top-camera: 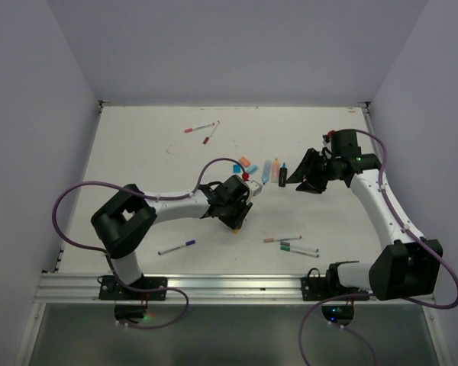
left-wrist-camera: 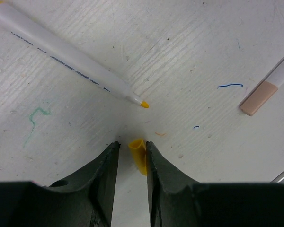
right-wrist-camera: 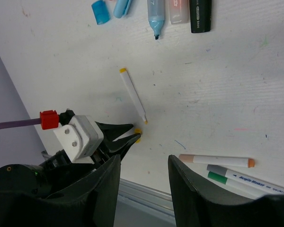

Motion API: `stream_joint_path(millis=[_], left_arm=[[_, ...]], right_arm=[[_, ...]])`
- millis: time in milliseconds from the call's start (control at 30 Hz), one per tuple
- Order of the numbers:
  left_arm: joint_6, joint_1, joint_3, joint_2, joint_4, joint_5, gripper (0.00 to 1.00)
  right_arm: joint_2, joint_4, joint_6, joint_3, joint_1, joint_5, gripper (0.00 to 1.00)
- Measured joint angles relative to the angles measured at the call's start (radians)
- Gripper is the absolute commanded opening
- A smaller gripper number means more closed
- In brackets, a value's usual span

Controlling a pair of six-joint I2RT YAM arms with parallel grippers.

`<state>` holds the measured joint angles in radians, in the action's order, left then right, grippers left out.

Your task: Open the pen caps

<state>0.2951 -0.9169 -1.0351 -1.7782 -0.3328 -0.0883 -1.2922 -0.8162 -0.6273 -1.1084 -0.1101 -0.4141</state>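
In the top view, the left gripper [top-camera: 237,223] is low over the table [top-camera: 137,152] near its middle. The right gripper [top-camera: 301,181] hangs apart from it, close to the highlighters [top-camera: 273,171]. Some capped pens [top-camera: 291,245] lie toward the front edge.

In the left wrist view, the jaws stand narrowly apart around the yellow cap [left-wrist-camera: 138,153]. The cap touches one finger and bare table shows on the other side, so it seems not pinched. Just ahead lies the white pen [left-wrist-camera: 61,54], its yellow tip bare and apart from the cap.

In the right wrist view, the right jaws are spread wide and hold nothing. The peach-capped pen [right-wrist-camera: 215,161] waits near them.

The yellow pen looks opened, and the step in hand concerns its loose cap. The next move probably calls for the left gripper to open and close again around that cap.
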Motion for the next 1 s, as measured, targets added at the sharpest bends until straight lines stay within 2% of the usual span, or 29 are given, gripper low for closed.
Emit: stream_joint_path(millis=[1000], left_arm=[[0.137,-0.048,0.107,0.039,0.135,0.022,0.33]], right_arm=[[0.025,-0.030,0.039,0.034,0.006,0.000,0.49]])
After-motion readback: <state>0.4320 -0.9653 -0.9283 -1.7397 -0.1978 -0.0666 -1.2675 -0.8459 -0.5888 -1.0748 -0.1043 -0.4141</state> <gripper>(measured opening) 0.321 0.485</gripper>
